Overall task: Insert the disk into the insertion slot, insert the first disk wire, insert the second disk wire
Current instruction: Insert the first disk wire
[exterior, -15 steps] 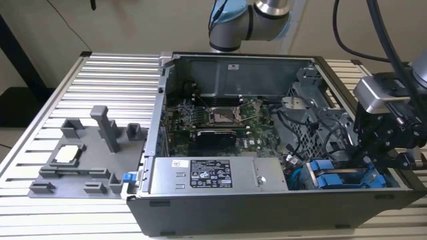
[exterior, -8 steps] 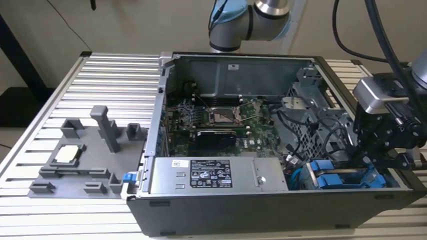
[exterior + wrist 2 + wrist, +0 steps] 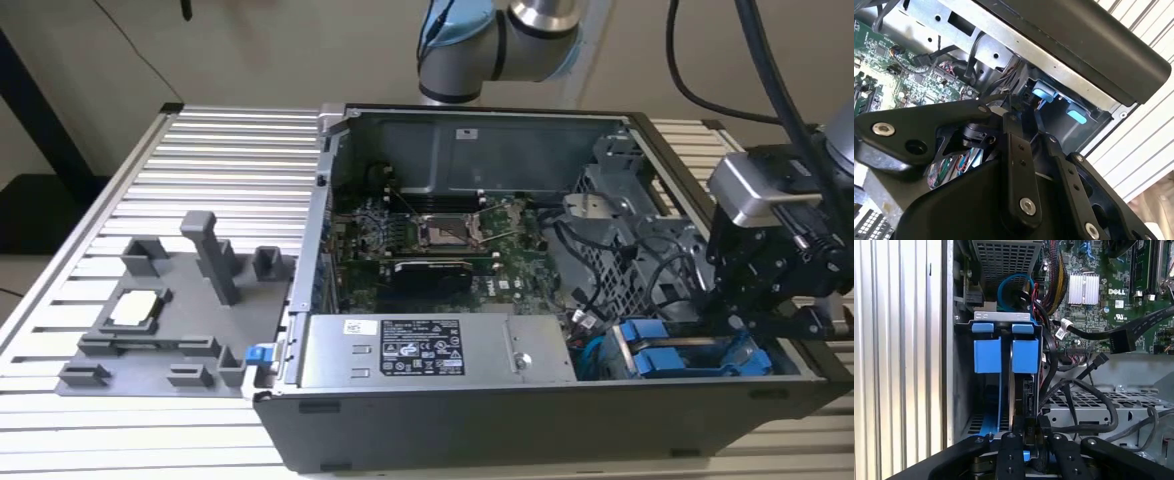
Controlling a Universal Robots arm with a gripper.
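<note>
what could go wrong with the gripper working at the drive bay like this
The black cables loop right beside the bay, close to the gripper; they could snag or get pinched. The blue carriers sit side by side in the metal bay, so a slight tilt might jam one.

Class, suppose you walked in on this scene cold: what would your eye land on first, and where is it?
The bright blue disk carriers jump out, seated in the bay at the corner of the open computer case on the exterior view's right, with the robot's black hand close by them. Next comes the green motherboard in the middle of the case.
</note>
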